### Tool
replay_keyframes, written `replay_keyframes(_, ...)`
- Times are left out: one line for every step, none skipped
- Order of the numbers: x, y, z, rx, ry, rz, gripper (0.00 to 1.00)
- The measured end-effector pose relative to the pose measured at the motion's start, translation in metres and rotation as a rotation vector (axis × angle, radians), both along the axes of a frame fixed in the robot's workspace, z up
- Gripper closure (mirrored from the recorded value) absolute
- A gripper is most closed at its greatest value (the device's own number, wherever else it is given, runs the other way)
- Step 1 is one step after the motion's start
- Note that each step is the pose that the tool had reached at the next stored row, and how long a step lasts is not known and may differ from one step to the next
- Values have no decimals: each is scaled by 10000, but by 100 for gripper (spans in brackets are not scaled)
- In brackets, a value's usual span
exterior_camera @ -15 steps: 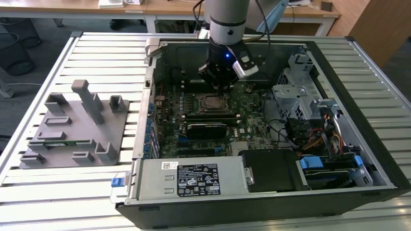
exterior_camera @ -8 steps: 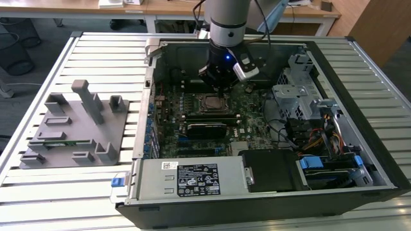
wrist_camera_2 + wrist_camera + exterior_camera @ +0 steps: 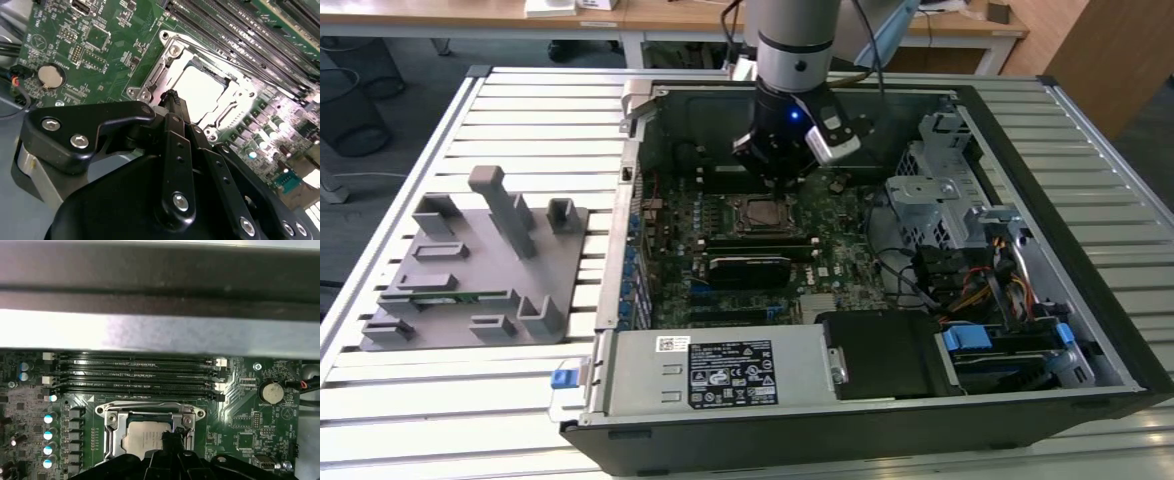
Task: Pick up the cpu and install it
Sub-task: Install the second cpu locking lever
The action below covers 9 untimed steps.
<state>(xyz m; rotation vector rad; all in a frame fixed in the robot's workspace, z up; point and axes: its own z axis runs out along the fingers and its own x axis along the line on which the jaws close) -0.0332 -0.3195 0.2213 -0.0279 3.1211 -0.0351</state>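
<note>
The cpu (image 3: 762, 212) lies flat inside the black-framed socket on the green motherboard of the open computer case (image 3: 1027, 250). Its pale silvery top (image 3: 200, 90) shows in both wrist views, framed by the socket's metal bracket (image 3: 142, 440). My gripper (image 3: 783, 181) hangs just above the socket, at its edge nearest the coin battery. The two black fingers meet at the tip (image 3: 172, 97), shut with nothing visible between them. That tip (image 3: 172, 435) sits over the cpu's rim, and I cannot tell whether it touches.
A grey fixture block (image 3: 480, 260) with a green memory stick (image 3: 447, 296) stands at the exterior view's left. Inside the case are the power supply (image 3: 720, 370), a drive cage (image 3: 934, 200), cables, memory slots (image 3: 135, 372) and a coin battery (image 3: 271, 391).
</note>
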Motion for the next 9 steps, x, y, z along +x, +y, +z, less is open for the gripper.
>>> replay_keyframes(0,0,21,0,0,0,89)
replay_keyframes(-1,-1,31,-1,1,0,89)
replay_keyframes(-1,-5,33,1,0,-1,89)
replay_keyframes(-1,-16,33,1,-1,-1,89)
replay_keyframes(-1,-32,33,1,-1,-1,89)
replay_keyframes(-1,-50,33,0,0,0,89)
replay_keyframes(-1,-67,33,1,-1,0,89)
replay_keyframes(-2,-81,33,0,1,0,89)
replay_keyframes(-2,-92,33,-1,1,0,89)
